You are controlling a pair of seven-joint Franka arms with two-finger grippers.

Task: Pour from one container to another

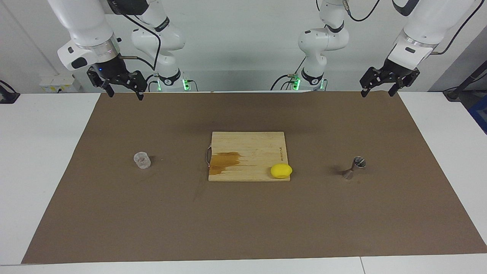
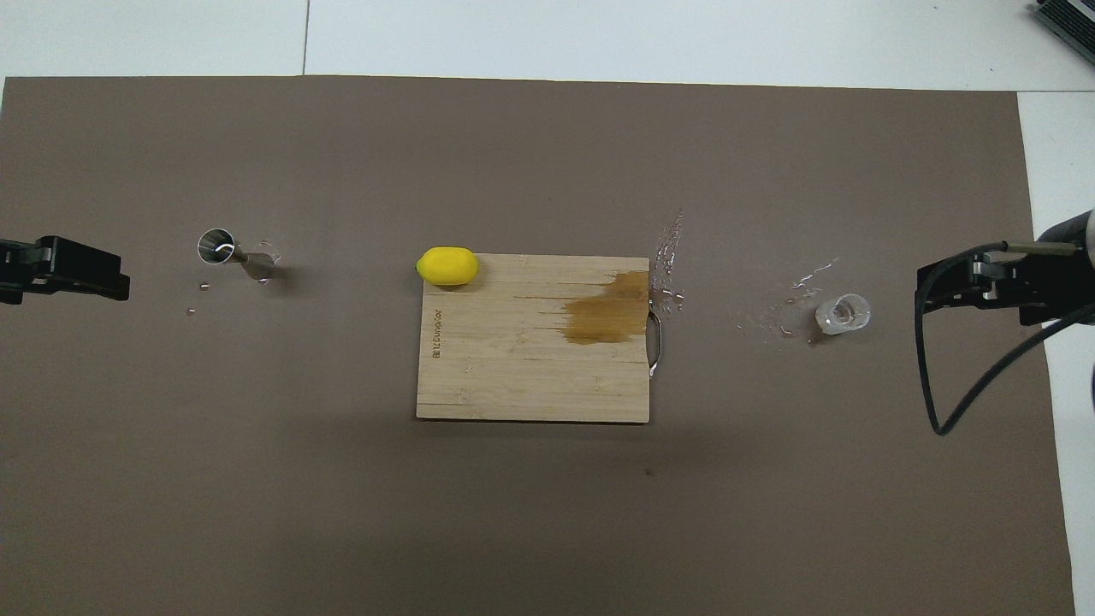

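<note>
Clear cup (image 1: pixel 142 160) and steel jigger (image 1: pixel 354 168) stood apart on brown mat (image 1: pixel 243 220), right gripper (image 1: pixel 122 92) and left gripper (image 1: pixel 377 91) raised, fingers spread, nothing held.

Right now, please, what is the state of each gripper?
Left gripper: open, holding nothing, raised over the mat's left side.
Right gripper: open, holding nothing, raised over the mat's right side.
</note>
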